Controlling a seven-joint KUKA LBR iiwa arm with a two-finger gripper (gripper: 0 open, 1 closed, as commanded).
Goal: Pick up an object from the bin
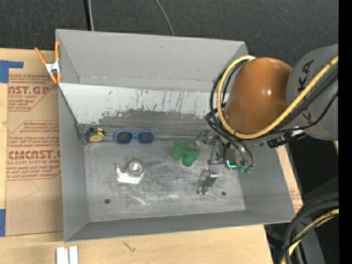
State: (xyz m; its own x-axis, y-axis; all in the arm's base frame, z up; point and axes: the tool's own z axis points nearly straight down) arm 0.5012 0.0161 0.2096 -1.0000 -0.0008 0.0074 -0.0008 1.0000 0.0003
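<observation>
Nearest the front edge of the grey metal bin (165, 216), the floor is bare and scuffed, with a couple of small dark specks that are too small to name. A little further in, toward the front-left part of the floor, lies a silver metal piece (129, 172), a flat bracket with a round boss on top. At about the same depth but toward the right wall, the gripper (207, 181) hangs low over the scratched floor. Its lower end is a tangle of shiny metal against shiny metal, so I cannot tell whether it is parted or closed, or whether it touches the floor. Just beyond it and to its left sit the green plastic pieces (184, 154), two rounded lumps touching each other; they are the things nearest the gripper, close but apart from it. Further back, along the foot of the back wall, lie blue sunglasses (133, 137), and beside them toward the back-left corner a small yellow thing (97, 137) of unclear shape. The arm's orange cover (258, 95) and looped cables hide the back-right corner.
</observation>
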